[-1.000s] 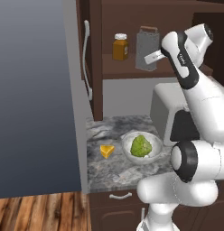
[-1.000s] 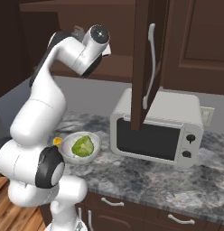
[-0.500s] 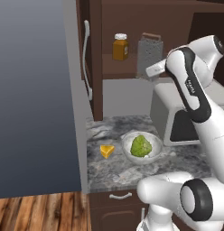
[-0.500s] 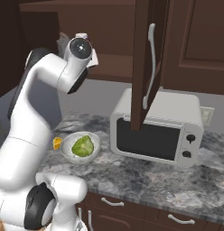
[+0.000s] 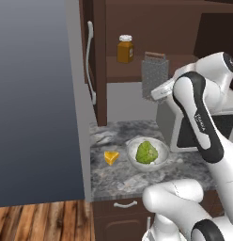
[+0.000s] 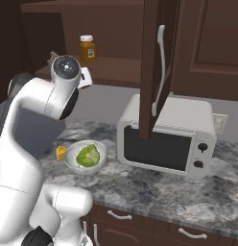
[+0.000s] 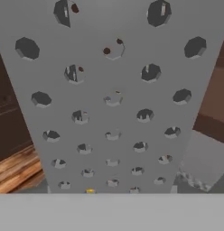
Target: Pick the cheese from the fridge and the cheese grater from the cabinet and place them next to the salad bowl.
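Beside the cabinet [image 5: 137, 70] shelf, the cheese grater [image 5: 154, 75] hangs above the counter; the arm hides its lower edge. The grater is held by the gripper. Cheese [image 5: 111, 157] lies at the salad bowl's [image 5: 158, 162] nine o'clock.

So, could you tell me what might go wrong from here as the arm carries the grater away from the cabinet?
1. The cheese grater fills the hand view, so the grip's firmness cannot be checked; it might slip.
2. The amber jar stands on the shelf near the grater; a sideways swing could knock it.
3. On the way down, the grater passes near the microwave and the salad bowl, beside the cheese.
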